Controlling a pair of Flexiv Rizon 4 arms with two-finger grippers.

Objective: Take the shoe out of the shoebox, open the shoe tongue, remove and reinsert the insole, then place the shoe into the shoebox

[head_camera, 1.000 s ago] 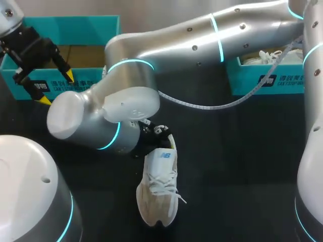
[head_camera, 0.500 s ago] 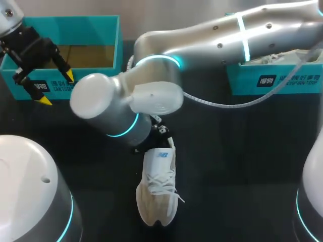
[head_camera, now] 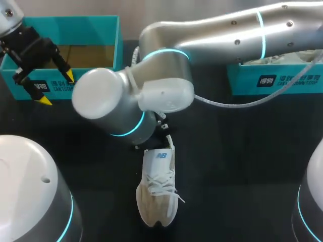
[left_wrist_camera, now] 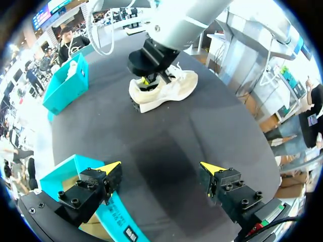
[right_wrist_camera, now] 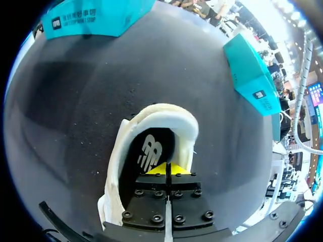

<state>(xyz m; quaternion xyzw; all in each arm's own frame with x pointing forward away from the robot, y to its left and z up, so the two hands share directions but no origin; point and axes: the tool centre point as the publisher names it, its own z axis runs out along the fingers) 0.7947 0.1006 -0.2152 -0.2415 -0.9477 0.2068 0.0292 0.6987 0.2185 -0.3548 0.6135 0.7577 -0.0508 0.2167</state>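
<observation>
**White shoe (head_camera: 157, 194) out on the black table (head_camera: 242, 151)**

The shoe lies near the middle of the table, toe toward the front edge, well apart from the teal shoebox (head_camera: 91, 22) at the back left corner. The right gripper (right_wrist_camera: 166, 170) sits in the shoe's opening above the dark insole (right_wrist_camera: 151, 148), fingers pressed together. The left gripper (left_wrist_camera: 162, 169) hangs over the shoebox's front wall, fingers wide apart, holding nothing.
</observation>
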